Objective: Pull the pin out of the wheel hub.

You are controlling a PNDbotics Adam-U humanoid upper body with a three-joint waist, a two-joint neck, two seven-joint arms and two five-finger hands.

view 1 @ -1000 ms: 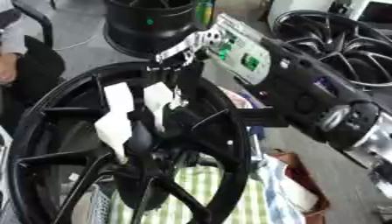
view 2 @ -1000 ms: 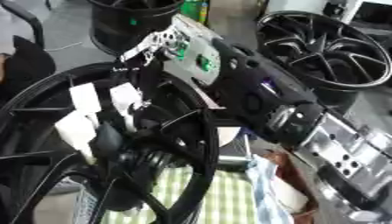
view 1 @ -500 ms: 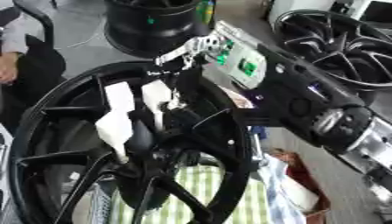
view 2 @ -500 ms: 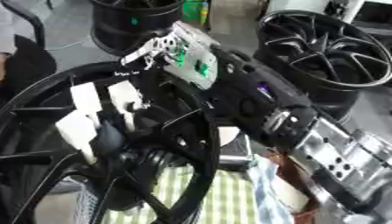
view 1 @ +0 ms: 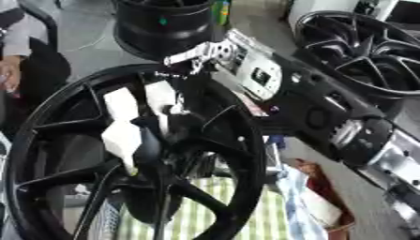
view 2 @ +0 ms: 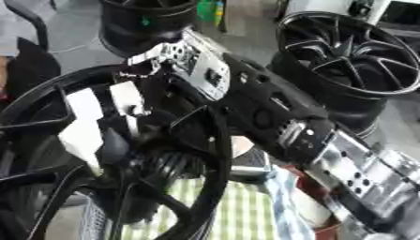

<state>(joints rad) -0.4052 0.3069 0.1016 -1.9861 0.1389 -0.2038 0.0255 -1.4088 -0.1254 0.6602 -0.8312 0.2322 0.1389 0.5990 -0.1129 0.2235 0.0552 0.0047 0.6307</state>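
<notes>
Though cut off at the left and bottom edges, fills the left and middle of the view: black wheel hub [view 1: 246, 154], standing on edge and tilted a little, with spokes running from the rim to a dark centre. At that centre, three white blocky pieces [view 1: 123, 126] — two to the left, one above the other, and one higher and to the right, close together against the dark middle. Cannot tell which part of this is the pin, nor whether it sits in or out. Seen through the spokes at the bottom, a green-and-white checked cloth [view 1: 205, 211] lying under the wheel. Beyond the hub's top, a dark round rim [view 1: 164, 28], standing apart from it.

At the hub's upper rim, right hand [view 1: 199, 53], silver, entering from the right and lying just above the rim's top edge, near the rightmost white piece. It is closing on that piece.

From the hand down to the lower right corner, the right arm [view 2: 271, 117]: black casing with a pale panel [view 1: 258, 75] near the wrist and a silver joint [view 2: 361, 173] further down, crossing in front of the hub's right side. Under the arm at the lower right, a pale blue cloth [view 1: 291, 187] and, just beside it, a reddish-brown thing [view 1: 324, 197]. At the upper right, well apart from the hub, a second black spoked wheel [view 2: 353, 51].
</notes>
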